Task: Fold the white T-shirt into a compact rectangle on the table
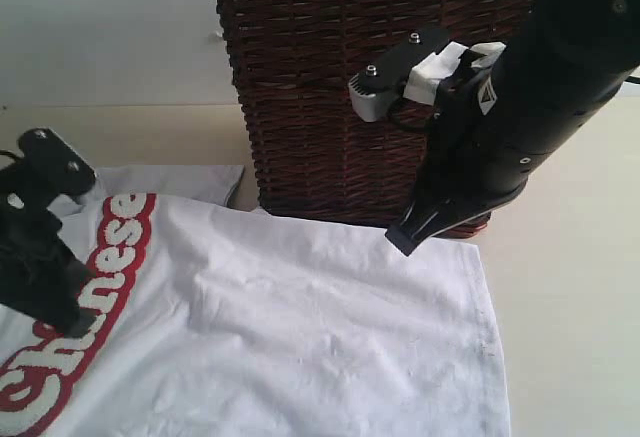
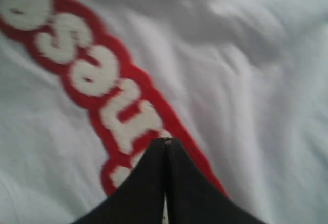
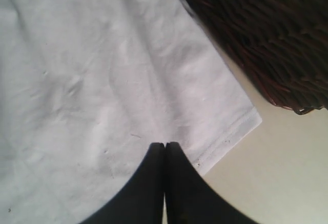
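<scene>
The white T-shirt (image 1: 300,337) lies spread flat on the table (image 1: 570,287), its red-outlined lettering (image 1: 95,287) running along the left side. My left gripper (image 1: 72,322) is shut and sits over that lettering (image 2: 92,75); in the left wrist view its jaws (image 2: 165,141) are pressed together with no cloth seen between them. My right gripper (image 1: 400,240) is shut too and hovers over the shirt's far right corner. The right wrist view shows its tips (image 3: 165,144) just inside the hem corner (image 3: 246,121), holding nothing.
A tall dark brown wicker basket (image 1: 330,107) with white lace trim stands right behind the shirt, close to the right arm (image 1: 540,87); its base (image 3: 256,29) nearly touches the hem. Bare table (image 3: 266,183) stretches to the right of the shirt.
</scene>
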You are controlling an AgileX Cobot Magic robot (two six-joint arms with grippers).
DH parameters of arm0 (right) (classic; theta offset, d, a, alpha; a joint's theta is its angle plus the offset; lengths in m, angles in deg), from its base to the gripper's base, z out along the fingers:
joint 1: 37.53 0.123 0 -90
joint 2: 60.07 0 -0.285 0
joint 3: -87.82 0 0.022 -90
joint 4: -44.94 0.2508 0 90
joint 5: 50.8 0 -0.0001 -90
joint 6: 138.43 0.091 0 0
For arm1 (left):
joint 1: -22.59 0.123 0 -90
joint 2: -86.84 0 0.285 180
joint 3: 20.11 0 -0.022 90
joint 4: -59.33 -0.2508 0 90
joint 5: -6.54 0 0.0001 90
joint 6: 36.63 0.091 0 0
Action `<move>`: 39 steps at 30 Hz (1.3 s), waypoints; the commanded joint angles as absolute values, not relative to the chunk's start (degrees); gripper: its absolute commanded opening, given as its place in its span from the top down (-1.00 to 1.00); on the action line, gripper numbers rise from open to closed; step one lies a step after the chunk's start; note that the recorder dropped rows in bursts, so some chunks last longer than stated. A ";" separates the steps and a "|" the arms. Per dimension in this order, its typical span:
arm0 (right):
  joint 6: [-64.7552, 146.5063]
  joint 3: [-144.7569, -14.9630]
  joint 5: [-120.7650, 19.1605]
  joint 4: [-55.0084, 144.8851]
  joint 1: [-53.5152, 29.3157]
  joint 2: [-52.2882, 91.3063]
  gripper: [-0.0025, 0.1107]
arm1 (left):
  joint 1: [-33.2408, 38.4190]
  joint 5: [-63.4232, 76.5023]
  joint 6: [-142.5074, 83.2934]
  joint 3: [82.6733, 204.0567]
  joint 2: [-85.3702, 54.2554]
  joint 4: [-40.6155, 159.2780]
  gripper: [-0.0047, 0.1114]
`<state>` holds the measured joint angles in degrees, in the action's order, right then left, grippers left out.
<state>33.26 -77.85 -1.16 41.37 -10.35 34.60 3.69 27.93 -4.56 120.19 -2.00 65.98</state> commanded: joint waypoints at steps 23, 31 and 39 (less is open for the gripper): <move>32.63 -78.20 -1.31 42.21 -10.57 34.38 0.96 | 27.81 48.86 -37.08 131.28 29.67 48.68 0.92; 29.21 -78.20 -1.33 44.27 -10.57 34.38 0.96 | 25.04 46.06 -29.58 134.17 26.39 51.62 0.92; 27.85 -78.20 -1.25 48.57 -10.57 34.38 0.96 | 15.56 19.47 -18.69 134.17 10.83 57.66 0.92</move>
<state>28.58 -77.85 -1.25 47.38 -10.35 34.60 18.71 30.17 -21.04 134.16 16.54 55.12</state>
